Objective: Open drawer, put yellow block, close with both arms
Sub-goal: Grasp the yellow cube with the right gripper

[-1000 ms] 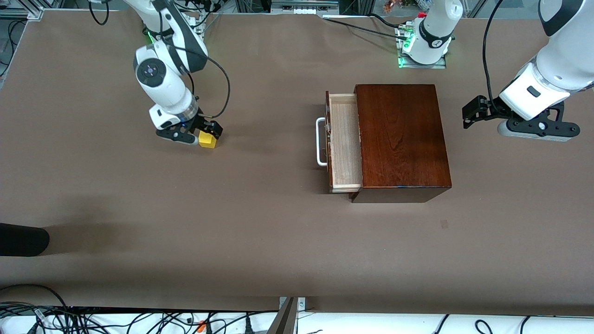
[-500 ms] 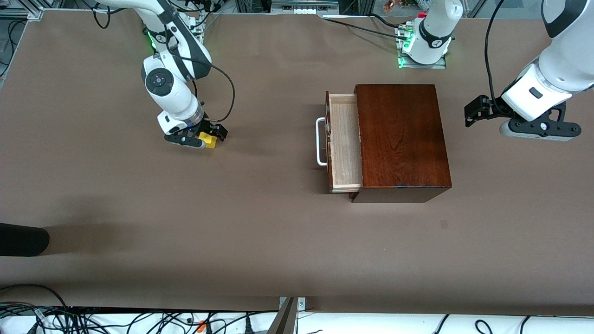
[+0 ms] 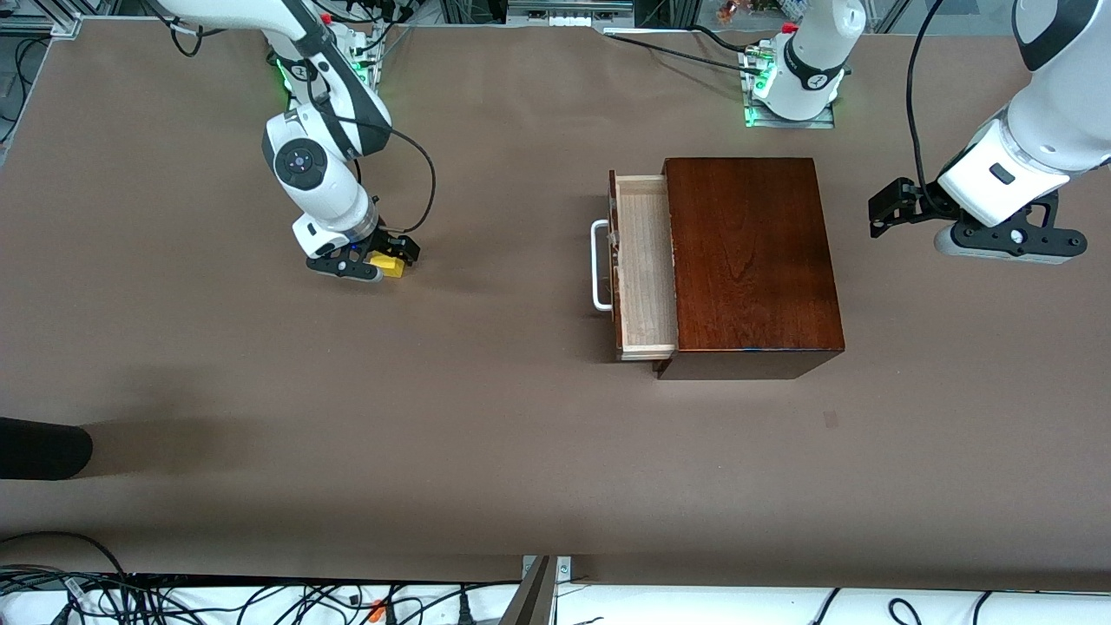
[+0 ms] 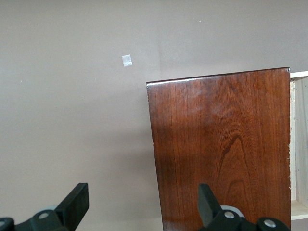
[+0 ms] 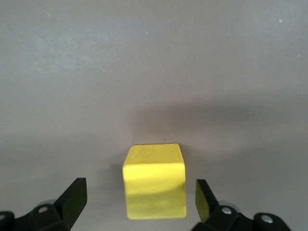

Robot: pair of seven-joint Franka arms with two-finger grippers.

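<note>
The yellow block sits on the table toward the right arm's end. My right gripper is low over it, open, with a finger on each side and a gap to each. In the right wrist view the block lies between the two fingertips. The drawer is pulled partly out of the dark wooden box, its white handle facing the right arm's end. My left gripper waits, open and empty, in the air beside the box toward the left arm's end. The box shows in the left wrist view.
A black object lies at the table's edge at the right arm's end, nearer the camera. Cables run near the left arm's base. A small pale mark is on the table nearer the camera than the box.
My right gripper has come lower around the yellow block, which has not moved. My left gripper has shifted slightly away from the box, then held still.
</note>
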